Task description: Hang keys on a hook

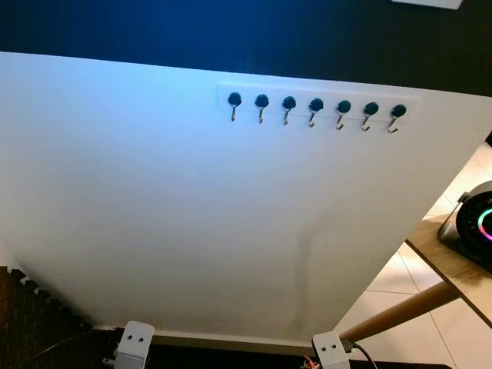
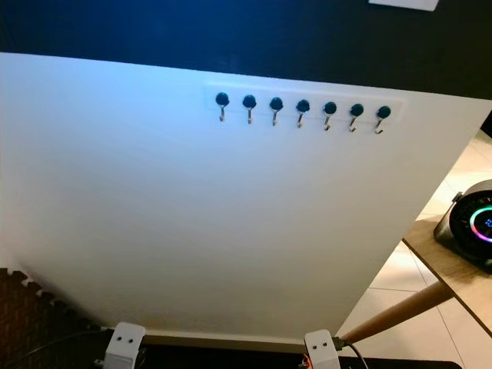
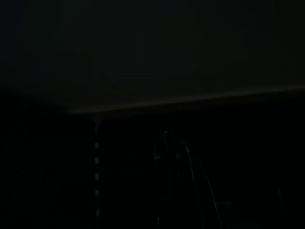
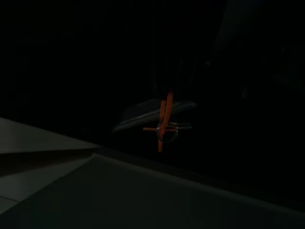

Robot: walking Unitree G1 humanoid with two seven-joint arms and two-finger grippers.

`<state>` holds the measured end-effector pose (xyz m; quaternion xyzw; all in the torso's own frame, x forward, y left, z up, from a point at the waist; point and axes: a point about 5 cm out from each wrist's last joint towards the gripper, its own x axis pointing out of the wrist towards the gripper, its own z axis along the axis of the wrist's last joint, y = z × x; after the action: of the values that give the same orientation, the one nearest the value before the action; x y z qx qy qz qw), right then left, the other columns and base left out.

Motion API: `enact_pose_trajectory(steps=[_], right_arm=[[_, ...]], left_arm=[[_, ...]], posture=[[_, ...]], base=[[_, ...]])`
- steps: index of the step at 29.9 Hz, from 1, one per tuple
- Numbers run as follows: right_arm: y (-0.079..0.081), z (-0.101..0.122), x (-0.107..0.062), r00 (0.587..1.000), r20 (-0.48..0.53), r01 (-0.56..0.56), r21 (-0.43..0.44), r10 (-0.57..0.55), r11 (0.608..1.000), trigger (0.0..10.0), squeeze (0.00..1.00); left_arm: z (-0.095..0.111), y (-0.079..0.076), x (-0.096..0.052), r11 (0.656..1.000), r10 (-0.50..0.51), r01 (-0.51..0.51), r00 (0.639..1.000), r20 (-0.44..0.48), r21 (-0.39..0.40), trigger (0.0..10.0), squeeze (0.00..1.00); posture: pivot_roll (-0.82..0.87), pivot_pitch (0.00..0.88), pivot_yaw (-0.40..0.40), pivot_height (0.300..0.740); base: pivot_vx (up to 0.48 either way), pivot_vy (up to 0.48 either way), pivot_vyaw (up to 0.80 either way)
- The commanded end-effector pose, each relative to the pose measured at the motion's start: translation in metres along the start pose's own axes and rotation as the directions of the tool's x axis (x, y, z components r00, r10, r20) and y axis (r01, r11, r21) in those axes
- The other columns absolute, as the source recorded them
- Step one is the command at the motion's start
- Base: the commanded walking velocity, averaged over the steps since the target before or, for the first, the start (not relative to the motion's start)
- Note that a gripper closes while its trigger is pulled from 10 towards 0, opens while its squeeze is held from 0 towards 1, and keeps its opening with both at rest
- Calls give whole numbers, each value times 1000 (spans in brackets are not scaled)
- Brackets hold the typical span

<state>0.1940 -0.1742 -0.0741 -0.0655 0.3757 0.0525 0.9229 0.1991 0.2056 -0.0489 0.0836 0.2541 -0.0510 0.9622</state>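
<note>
A row of several small metal hooks with dark round heads sits on a white strip high on the white wall panel, right of centre. Both arms hang low, with their silver wrists at the bottom edge of the eye views, left and right. In the dark right wrist view, an orange tag with a metal key ring dangles from my right gripper, which is shut on it. The left wrist view is nearly black, and my left gripper is only a faint outline.
A wooden table with a slanted leg stands at the right and carries a round dark device with a glowing coloured ring. Pale floor tiles lie under it. A dark foam mat covers the floor at lower left.
</note>
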Motion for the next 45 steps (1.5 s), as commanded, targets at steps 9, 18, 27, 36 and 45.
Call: enact_pose_trajectory(steps=[9,18,27,36,45], right_arm=[[-5,0,0,1000,-3,12,1,-12,1000,10000,0],[-2,8,2,999,34,-3,4,2,1000,10000,0],[7,59,9,960,273,-67,13,61,998,10000,0],[17,138,2,776,616,-233,76,138,969,10000,0],[15,187,-19,582,787,-503,148,207,851,10000,0]], left_arm=[[-5,1,-2,999,25,-25,999,-23,-25,10000,0],[-4,2,-3,1000,23,-23,1000,-5,-2,10000,0],[8,4,-3,1000,-29,28,996,89,12,10000,0],[54,13,-2,999,-36,44,937,348,-16,10000,0],[94,0,-13,985,-168,168,837,521,47,10000,0]], posture=[[129,49,-65,740],[129,48,-65,740],[127,52,-66,740],[133,57,-72,740],[126,57,-71,740]], base=[[0,-107,0],[0,0,0],[0,0,0],[0,0,0],[0,0,0]])
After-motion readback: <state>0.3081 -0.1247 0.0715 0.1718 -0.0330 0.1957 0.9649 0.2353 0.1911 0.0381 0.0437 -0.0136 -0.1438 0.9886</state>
